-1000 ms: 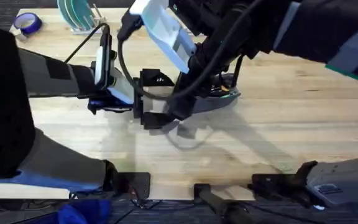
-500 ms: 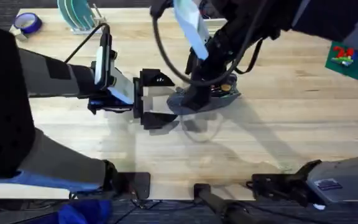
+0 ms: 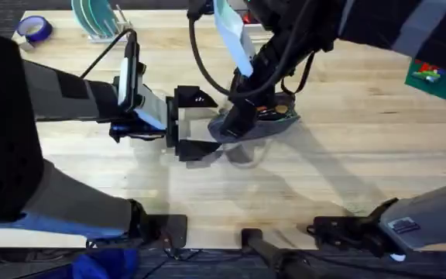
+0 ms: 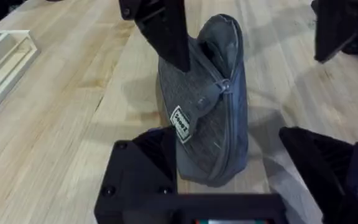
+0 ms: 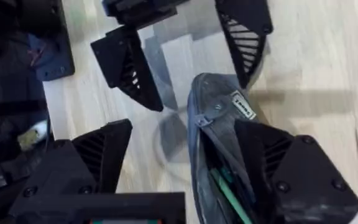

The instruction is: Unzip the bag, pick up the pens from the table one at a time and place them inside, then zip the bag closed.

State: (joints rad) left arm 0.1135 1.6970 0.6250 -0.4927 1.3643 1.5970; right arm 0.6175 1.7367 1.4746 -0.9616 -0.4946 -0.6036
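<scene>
- The bag [image 4: 211, 106] lay on the tabletop [image 3: 347, 163], green pens [image 5: 229, 194] inside.
- The left claw [image 4: 241, 168] stood spread around its end.
- The right claw [image 5: 185, 168] straddled it, spread.
- Soft fabric would likely buckle; the zipper tab [image 4: 211, 98] looked the best hold.

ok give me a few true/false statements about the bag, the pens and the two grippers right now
1. The bag lies on the table. True.
2. The bag is zipped shut. False: in the right wrist view its top gapes open.
3. A green pen is inside the bag. True.
4. The left gripper is shut on the bag. False: its fingers stand apart with the bag's near end between them, one finger close against the fabric, the other clear of it.
5. The right gripper is open at the bag's mouth. True: one finger sits on the bag's edge, the other off to the side.
6. A roll of blue tape lies beside the bag. False: the tape is at the table's far left corner.
</scene>
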